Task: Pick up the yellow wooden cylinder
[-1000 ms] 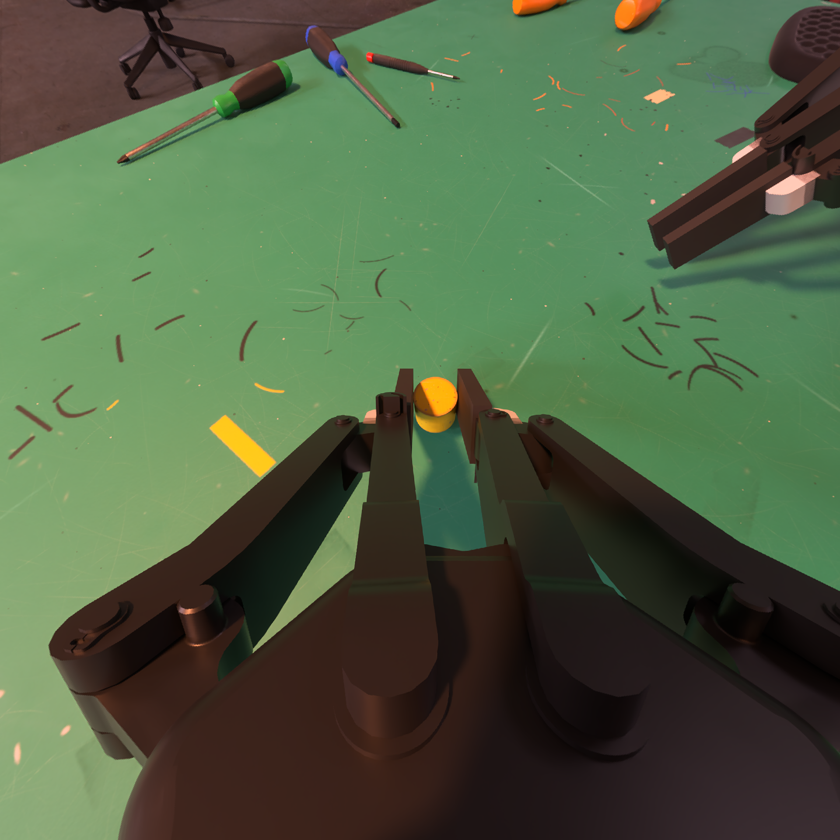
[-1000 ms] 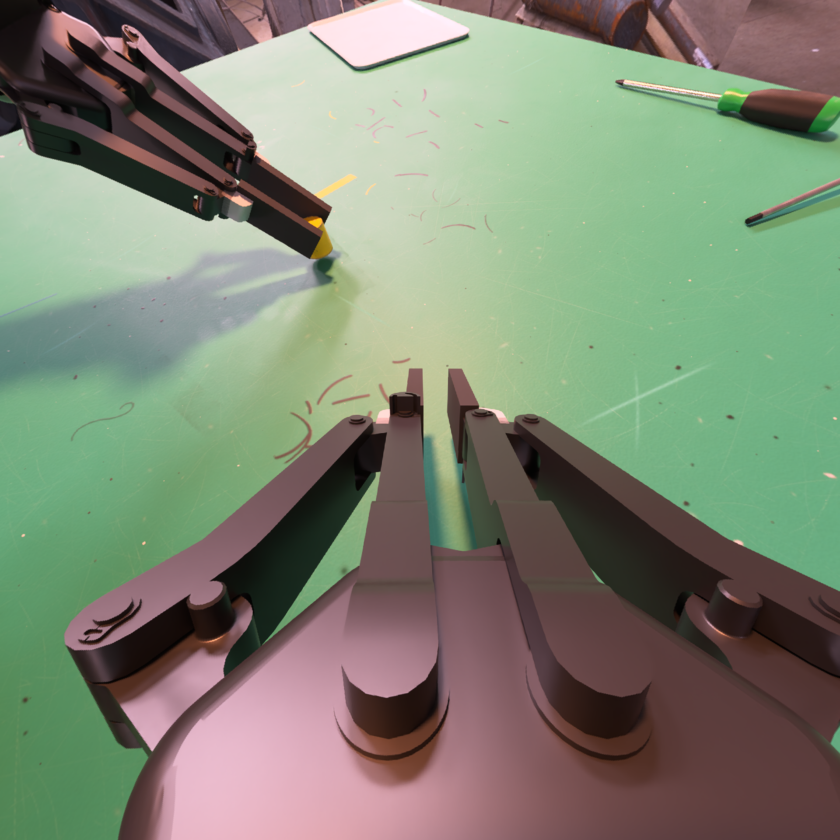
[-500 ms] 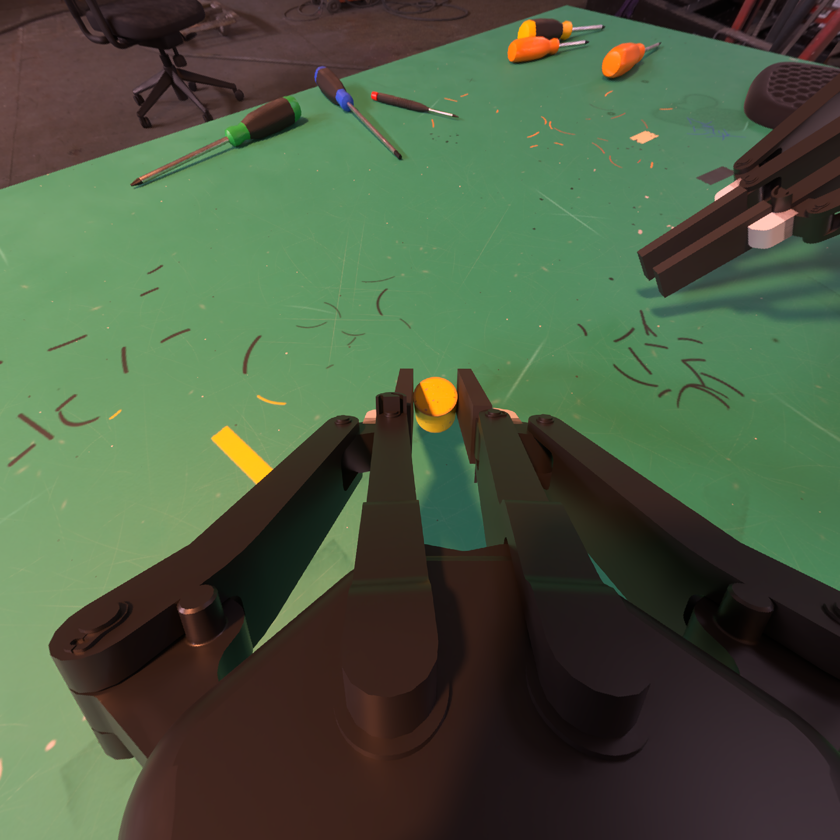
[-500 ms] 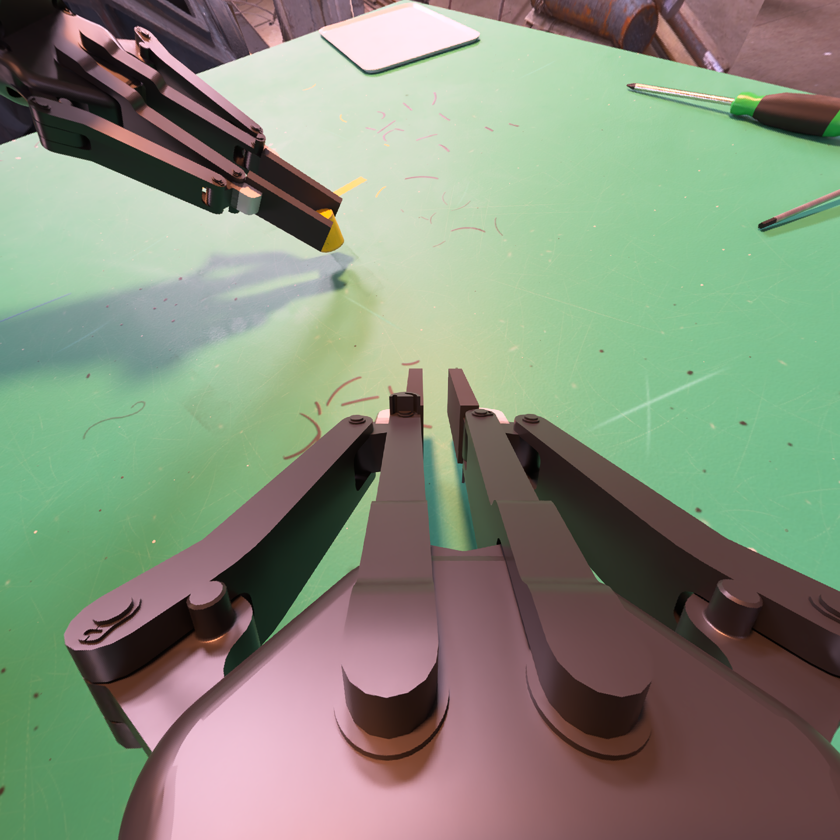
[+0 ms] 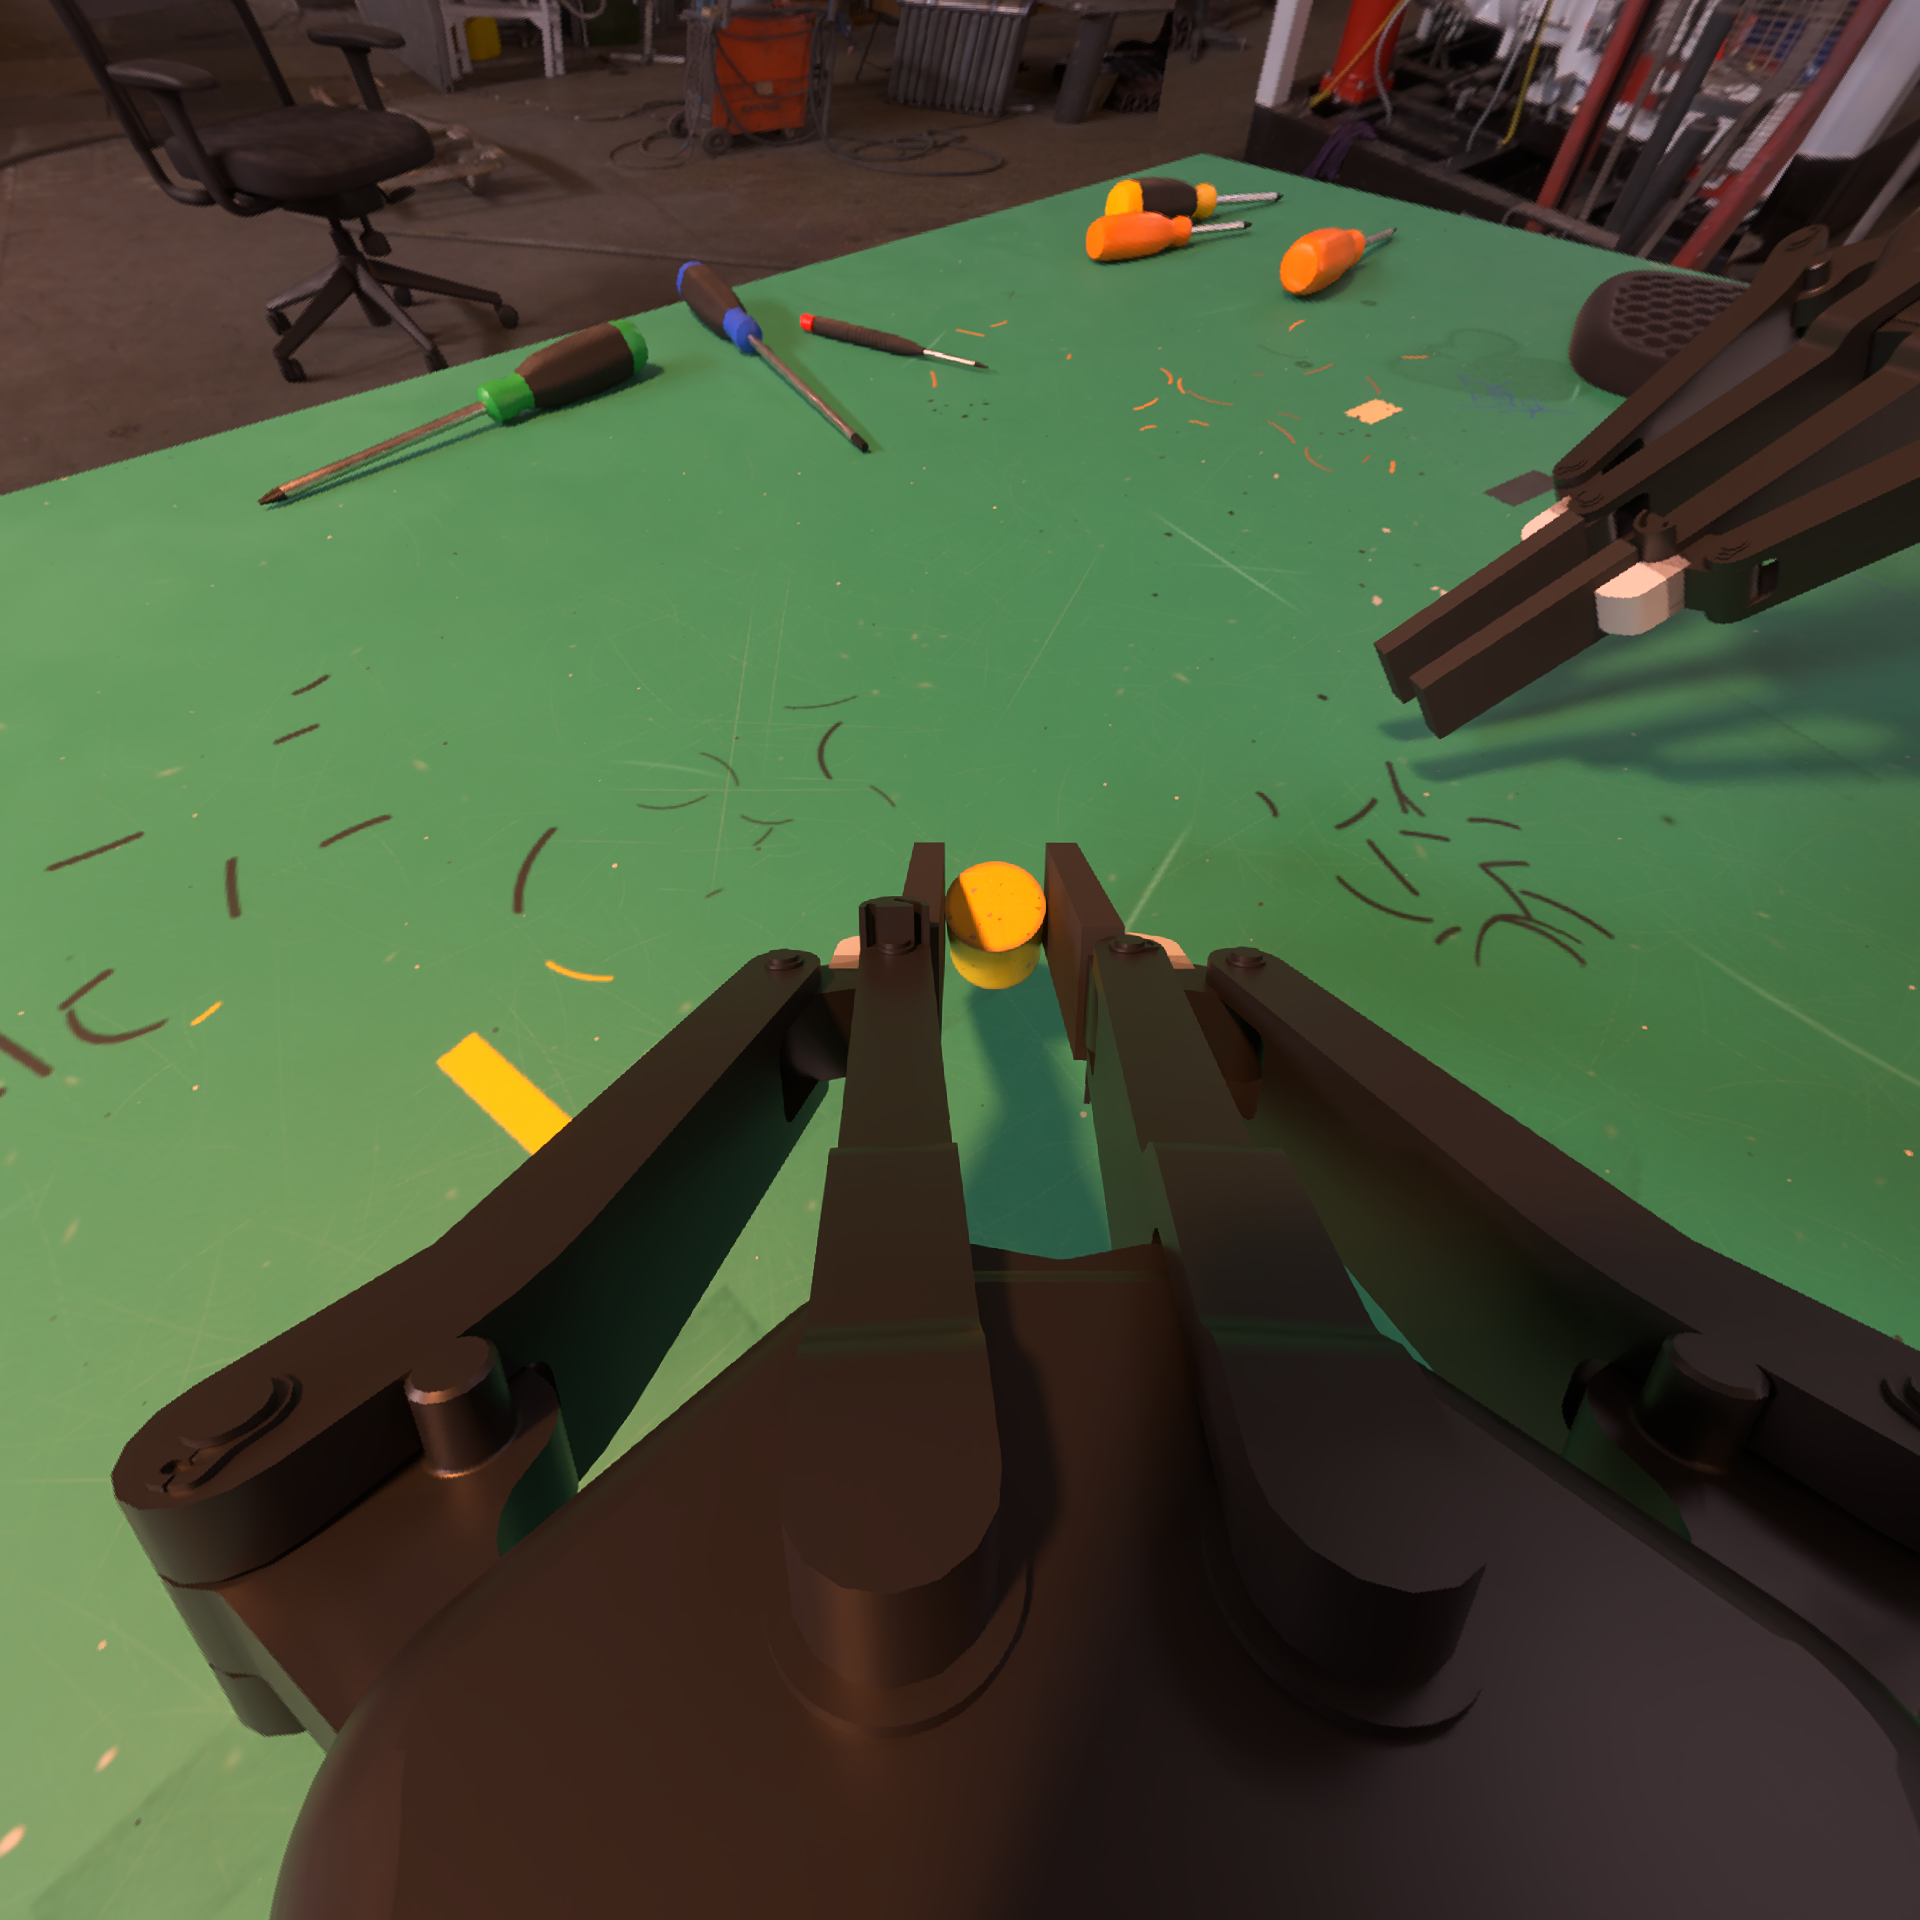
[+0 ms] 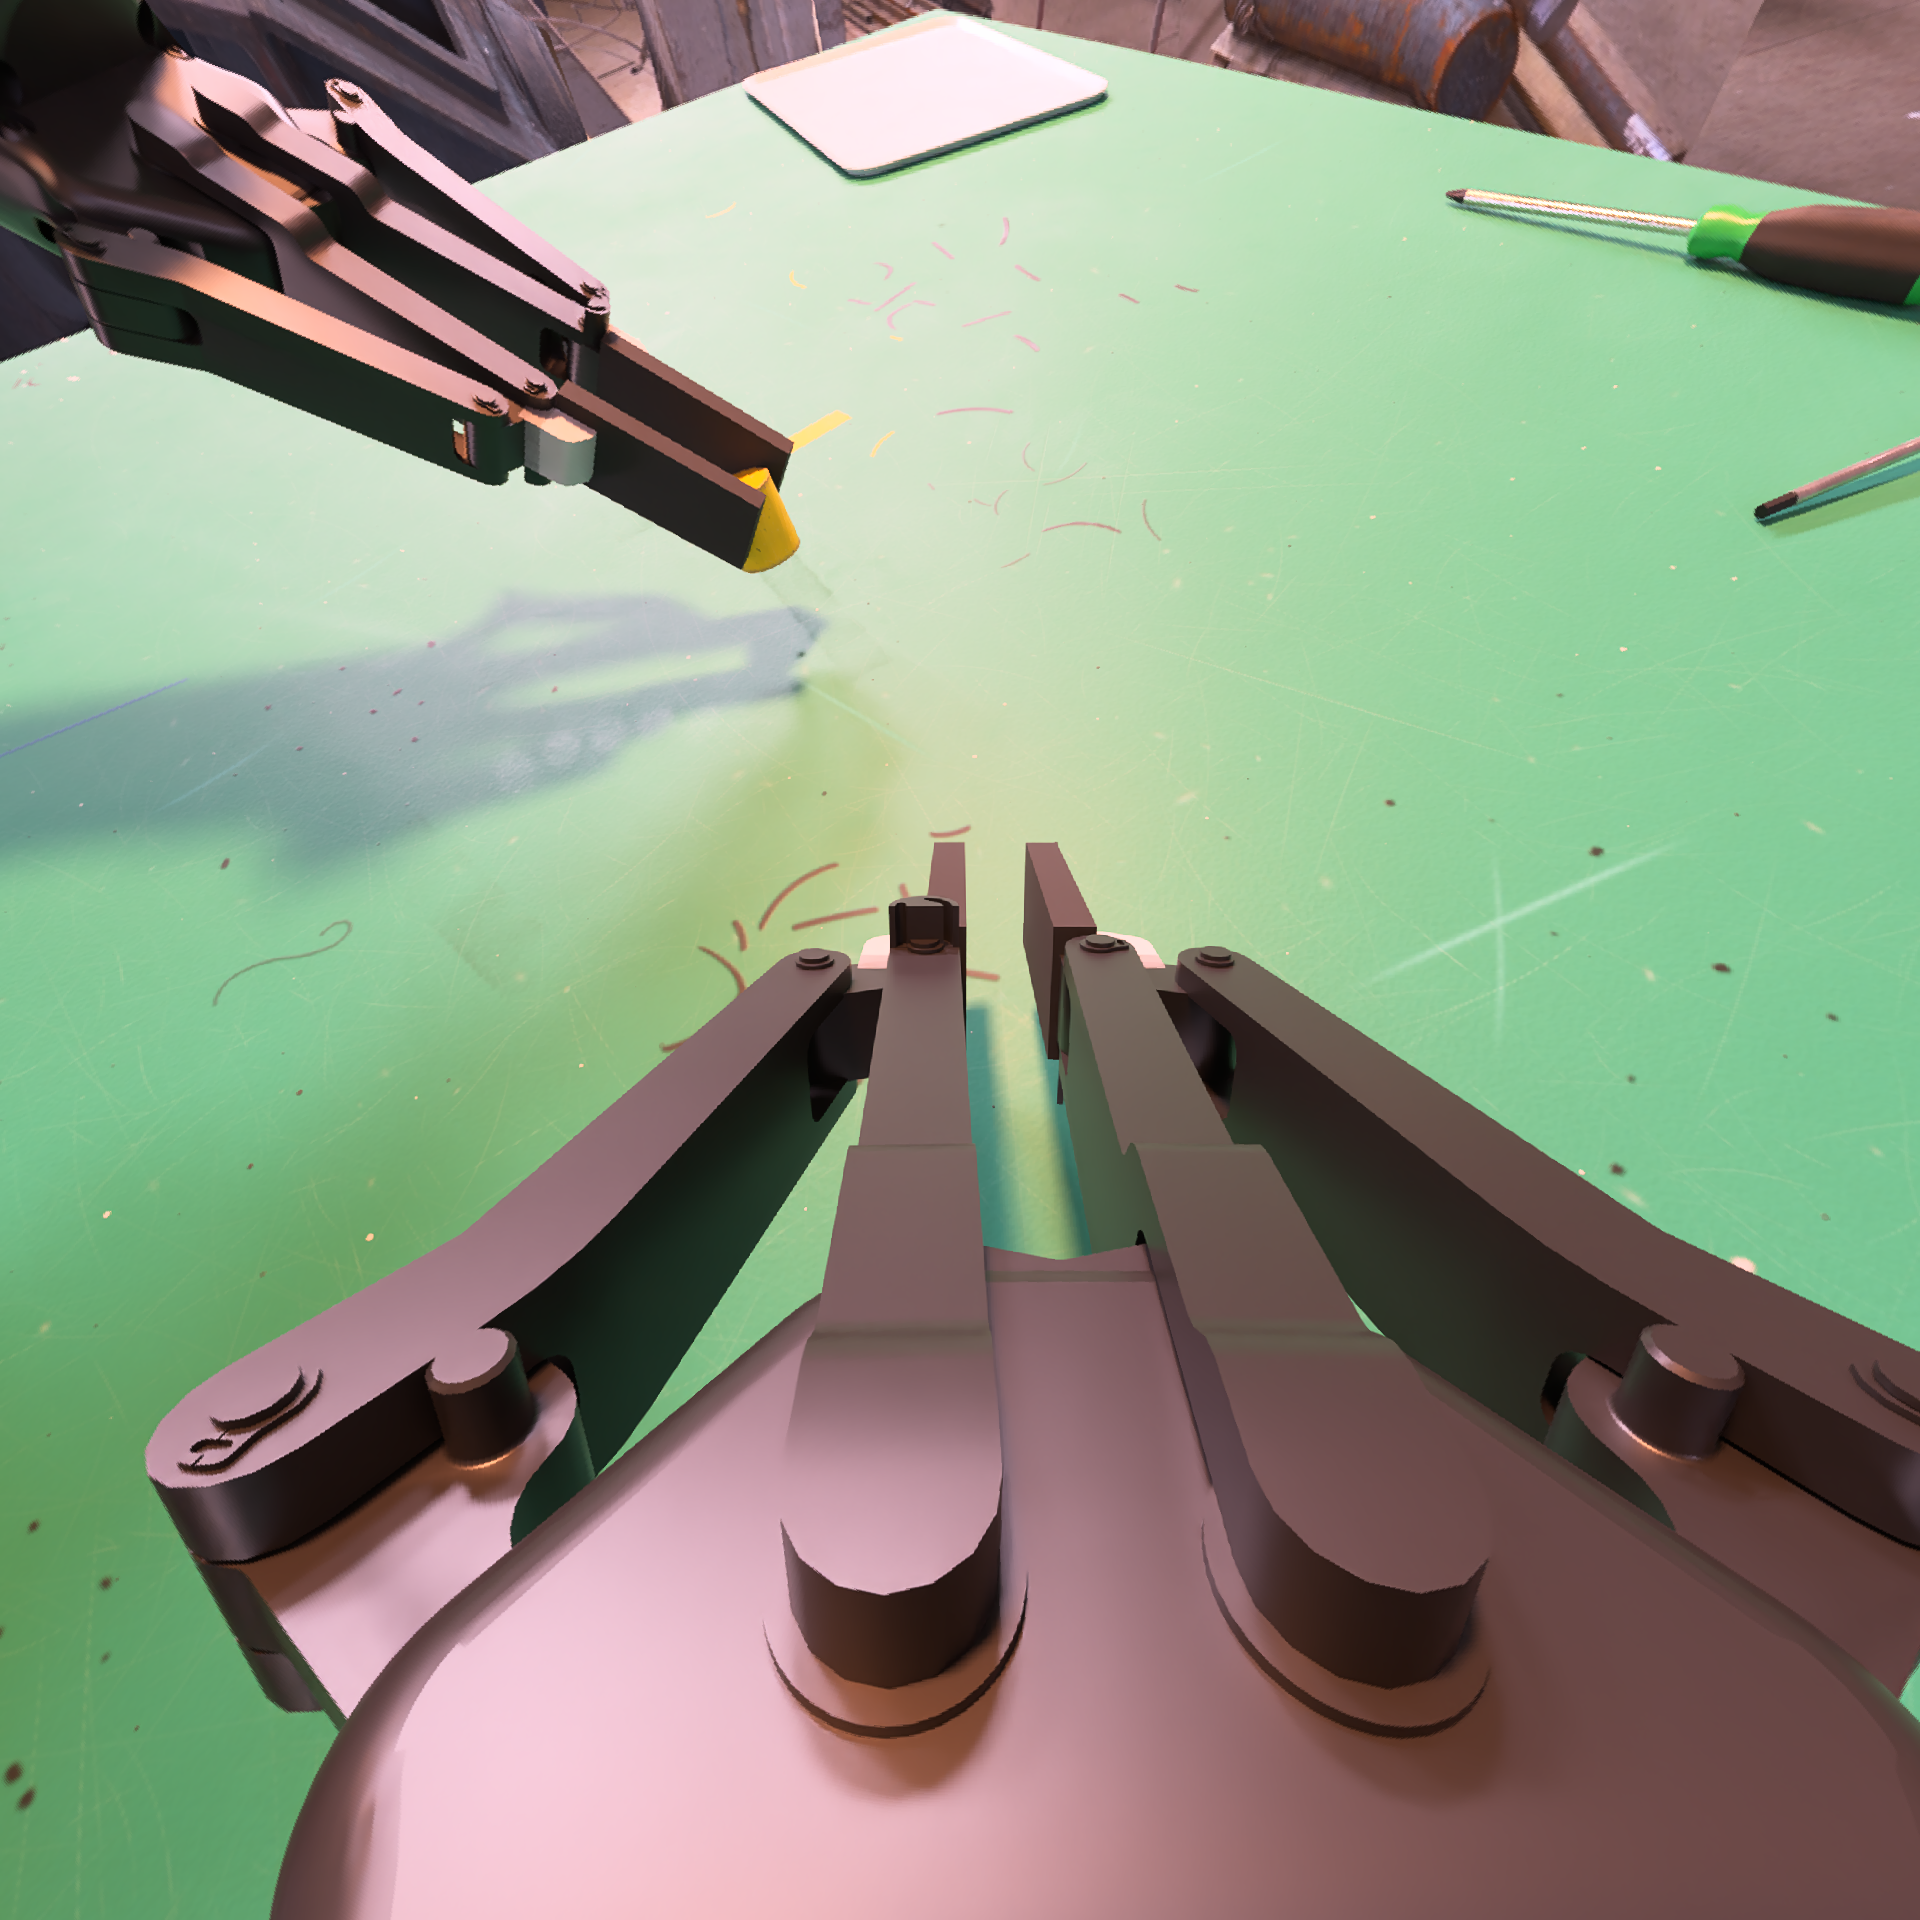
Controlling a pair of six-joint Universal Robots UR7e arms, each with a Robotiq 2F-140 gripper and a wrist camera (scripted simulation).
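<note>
The yellow wooden cylinder sits clamped between the fingertips of my left gripper, held in the air above the green table. In the right wrist view the left gripper shows at upper left with the cylinder sticking out of its tip, its shadow on the table well below it. My right gripper is shut and empty, its fingers nearly together with a narrow gap, low over the table. It also shows at the right of the left wrist view.
Screwdrivers lie at the table's far side: green-handled, blue-handled, a thin red-tipped one, and orange ones. A yellow tape strip, a dark mesh object, a white pad and an office chair are in view.
My left gripper has risen with the cylinder: the table has dropped away, more of the room shows, and the gap to its shadow has grown. The right gripper has stayed shut and near still.
</note>
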